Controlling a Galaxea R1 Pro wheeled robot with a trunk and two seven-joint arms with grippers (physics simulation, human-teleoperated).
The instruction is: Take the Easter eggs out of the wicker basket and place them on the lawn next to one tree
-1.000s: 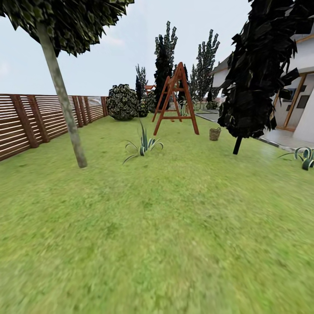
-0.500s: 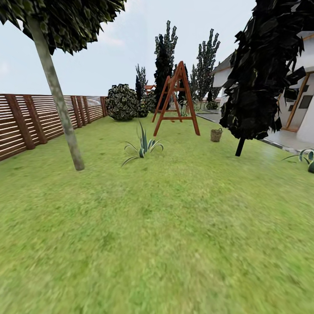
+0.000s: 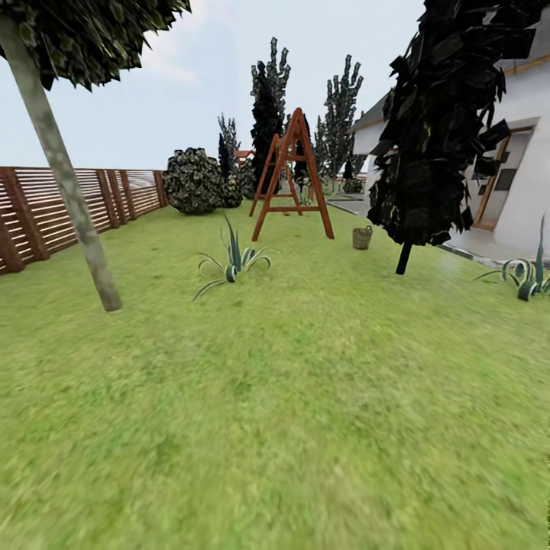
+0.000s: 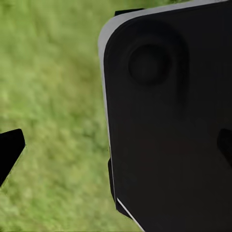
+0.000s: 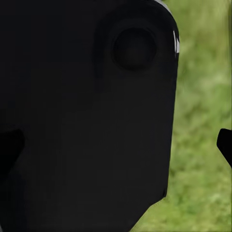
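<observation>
The wicker basket (image 3: 362,237) stands small and far off on the lawn (image 3: 290,412), right of centre in the head view, beside the narrow black tree (image 3: 435,122). The eggs are too far away to make out. A tree with a mottled grey-brown trunk (image 3: 65,183) and a dark green crown rises at the left. In the left wrist view, my left gripper (image 4: 116,150) is open, one fingertip (image 4: 9,150) against grass. My right gripper (image 5: 116,145) is open too, its fingertip (image 5: 225,145) at the edge; a black body panel (image 5: 87,116) lies behind both.
A brown slat fence (image 3: 69,206) bounds the garden at the left. A spiky plant (image 3: 231,263) and a red wooden swing frame (image 3: 290,179) stand mid-lawn, a round bush (image 3: 192,181) behind. A white house (image 3: 519,153) and paving lie right, with another spiky plant (image 3: 525,276).
The whole head view has shifted: tree, swing frame and basket sit further left and the near trunk looks closer, so the camera has moved forward and turned right.
</observation>
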